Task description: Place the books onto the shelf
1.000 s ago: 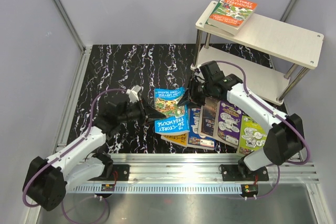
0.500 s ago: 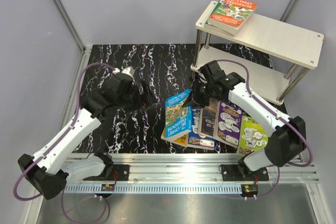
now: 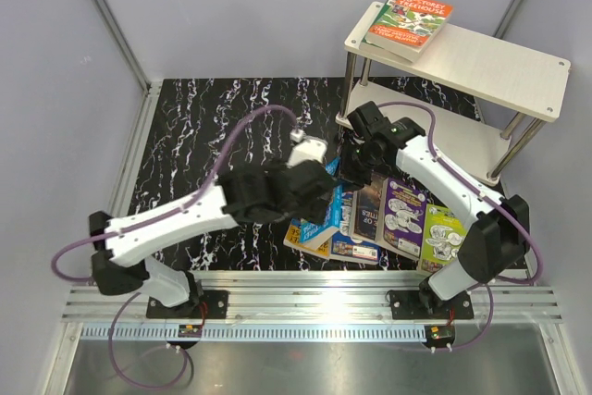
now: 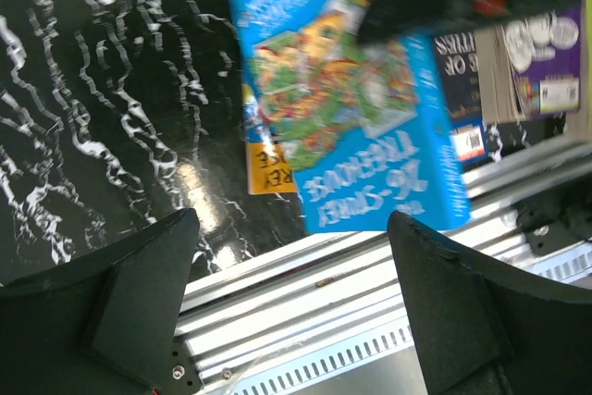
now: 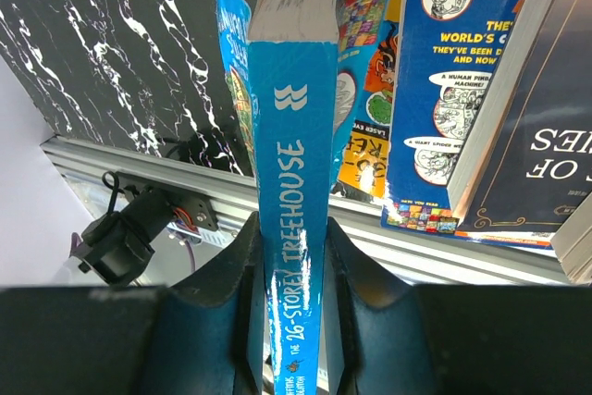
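Two books [image 3: 407, 23] on shelf [image 3: 504, 69], six below

The top camera is looking down from high behind the near edge of the table [image 3: 213, 127], taking in all of it and the shelf [image 3: 499, 71]. The left wrist camera is facing down on the cover of the blue book [image 4: 361, 127] from some way off, while the right wrist one is peering along its spine from very close. All three are sharing that book.
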Robot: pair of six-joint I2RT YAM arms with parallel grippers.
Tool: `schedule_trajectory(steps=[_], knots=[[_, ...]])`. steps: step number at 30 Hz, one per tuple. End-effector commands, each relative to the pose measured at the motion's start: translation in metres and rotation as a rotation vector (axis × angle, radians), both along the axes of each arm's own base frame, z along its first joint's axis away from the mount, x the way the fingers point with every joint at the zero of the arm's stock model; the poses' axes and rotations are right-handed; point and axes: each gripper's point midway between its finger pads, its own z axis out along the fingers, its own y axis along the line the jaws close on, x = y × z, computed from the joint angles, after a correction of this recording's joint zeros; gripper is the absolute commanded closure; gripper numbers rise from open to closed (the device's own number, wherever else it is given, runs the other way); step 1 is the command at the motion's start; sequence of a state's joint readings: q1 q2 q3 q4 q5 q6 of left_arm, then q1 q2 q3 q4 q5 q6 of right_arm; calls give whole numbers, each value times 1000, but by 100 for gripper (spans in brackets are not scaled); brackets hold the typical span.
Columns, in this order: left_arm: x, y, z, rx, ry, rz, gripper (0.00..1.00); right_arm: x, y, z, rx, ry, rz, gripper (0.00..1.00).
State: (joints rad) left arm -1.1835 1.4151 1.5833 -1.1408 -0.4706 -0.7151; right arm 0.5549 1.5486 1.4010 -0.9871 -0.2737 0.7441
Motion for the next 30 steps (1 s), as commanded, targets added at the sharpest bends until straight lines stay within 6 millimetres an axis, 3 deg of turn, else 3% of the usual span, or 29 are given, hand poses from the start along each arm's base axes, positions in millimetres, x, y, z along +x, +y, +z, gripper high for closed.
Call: schedule_trajectory(steps=[1, 9, 14, 17, 20, 22, 24, 25, 26, 29, 30], knots=[[-2, -27, 4, 44, -77, -30, 10, 1, 15, 32, 75, -38, 1, 100], [-20, -82, -24, 94, -37, -169, 10, -9, 11, 45, 104, -39, -15, 100], [-28, -99, -31, 124, -31, -216, 10, -14, 7, 44, 92, -38, -19, 100], [-26, -96, -34, 156, -37, -186, 15, -14, 6, 47, 91, -41, -18, 100], [-21, -78, -53, 261, -21, -122, 31, -15, 7, 51, 101, -45, -15, 100], [-17, -73, -65, 310, -13, -86, 33, -18, 7, 51, 107, -36, -10, 100], [-12, -64, -67, 358, -35, -64, 43, -23, 9, 54, 131, -28, 4, 100], [-9, -61, -68, 378, -53, -54, 52, -25, 10, 54, 138, -23, 7, 100], [-7, -60, -68, 386, -60, -49, 73, -27, 10, 55, 148, -19, 5, 100], [-2, -57, -69, 392, -61, -40, 100, -35, 11, 60, 185, -5, -4, 100], [-1, -59, -66, 376, -66, -41, 100, -38, 11, 65, 206, -11, -3, 100]])
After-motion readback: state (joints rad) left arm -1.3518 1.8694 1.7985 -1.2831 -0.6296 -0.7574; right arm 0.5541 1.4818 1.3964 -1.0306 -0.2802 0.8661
